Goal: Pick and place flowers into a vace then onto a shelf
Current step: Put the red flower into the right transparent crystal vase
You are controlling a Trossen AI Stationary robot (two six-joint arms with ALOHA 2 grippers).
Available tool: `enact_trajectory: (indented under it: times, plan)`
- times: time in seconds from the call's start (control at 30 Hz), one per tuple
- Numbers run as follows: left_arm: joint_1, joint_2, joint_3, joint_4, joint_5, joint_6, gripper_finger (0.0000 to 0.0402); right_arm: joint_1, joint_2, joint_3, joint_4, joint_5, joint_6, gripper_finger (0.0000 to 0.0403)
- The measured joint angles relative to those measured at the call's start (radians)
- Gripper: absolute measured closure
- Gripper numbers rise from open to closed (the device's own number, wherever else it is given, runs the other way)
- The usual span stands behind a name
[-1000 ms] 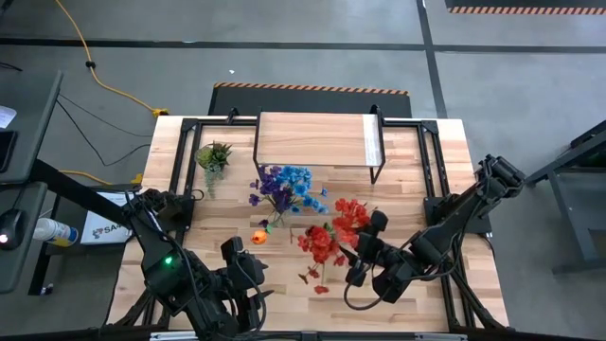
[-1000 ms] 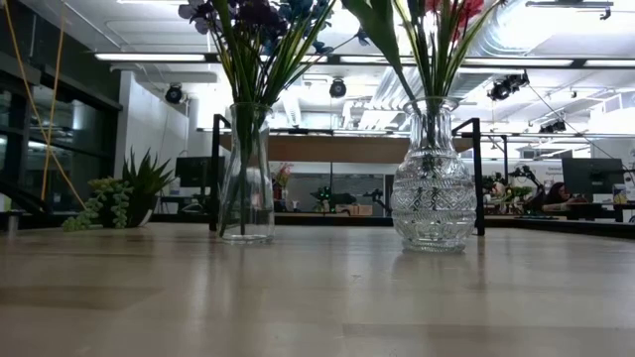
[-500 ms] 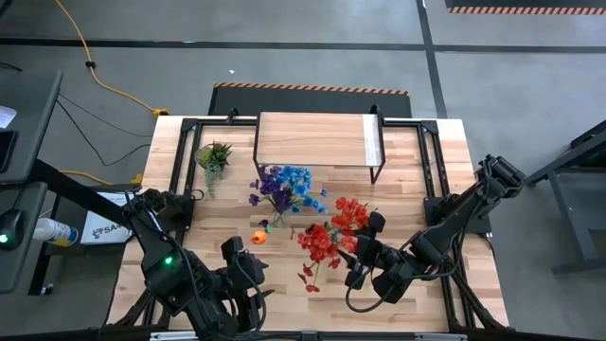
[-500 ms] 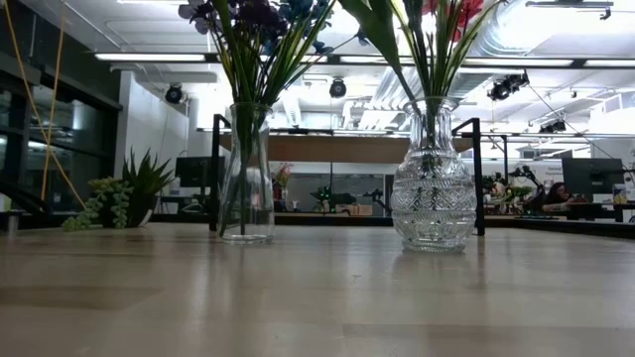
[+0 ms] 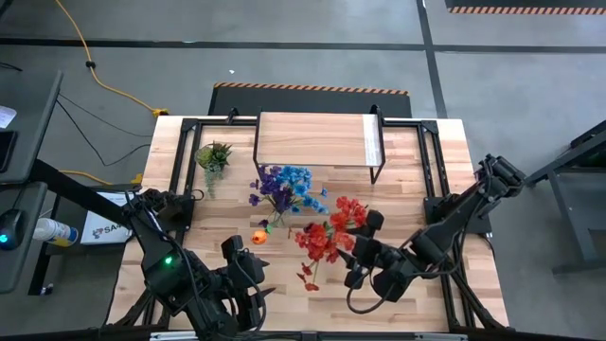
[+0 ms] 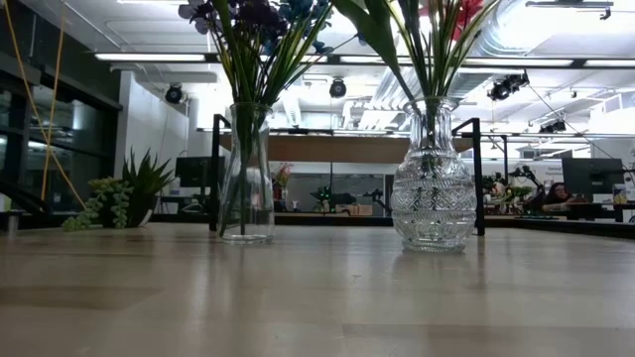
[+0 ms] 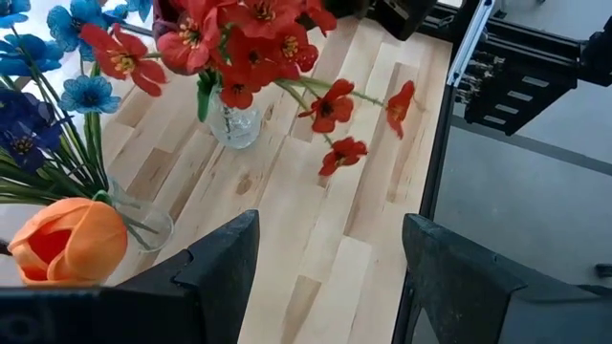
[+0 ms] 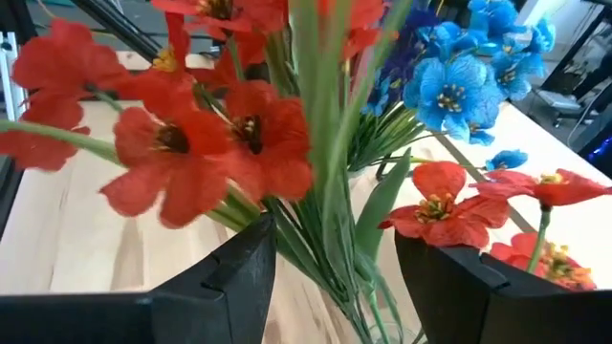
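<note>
Well, I think the flower part is about done; the red flowers [image 5: 327, 237] stand in the round cut-glass vase [image 6: 431, 178], and the blue and purple flowers [image 5: 289, 185] stand in the tall plain vase [image 6: 246, 174], with an orange bloom [image 5: 258, 235] leaning out high beside them. Both vases are on the table [image 5: 417, 170], in front of the shelf [image 5: 312, 140]; nothing is on the shelf yet. My right jaws are up among the red flowers, just above their vase; they are open, one on each side of the green stems, and I can't see them pinching anything. My left jaws wait at the near edge of the table, open too, with nothing between them. So the step in hand looks like the last tidy of the red bunch; next comes the lift onto the shelf. For that I would let go of the stems, come down lower and grab the vase by its neck, not the flowers; then I must keep it upright, raise it over the shelf's edge, and set it down gently so it does not tip.
</note>
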Motion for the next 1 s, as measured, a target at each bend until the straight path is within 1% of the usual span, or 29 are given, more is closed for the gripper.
enact_trajectory:
  times: [0.2, 0.43, 0.9, 1.0]
  plan:
    - [0.0, 0.0, 0.0, 0.0, -0.002, 0.0, 0.011, -0.006, 0.0, 0.0, 0.0, -0.053, -0.008, 0.0199]
    - [0.001, 0.0, 0.0, 0.0, -0.034, 0.0, 0.011, -0.005, 0.0, 0.0, 0.0, -0.042, -0.008, 0.0199]
    - [0.001, 0.0, 0.0, 0.0, -0.037, 0.0, 0.011, -0.005, 0.0, 0.0, 0.022, -0.023, -0.024, 0.02]
    - [0.001, 0.0, 0.0, 0.0, -0.037, 0.0, 0.011, -0.005, 0.0, 0.0, 0.023, -0.009, -0.023, 0.021]
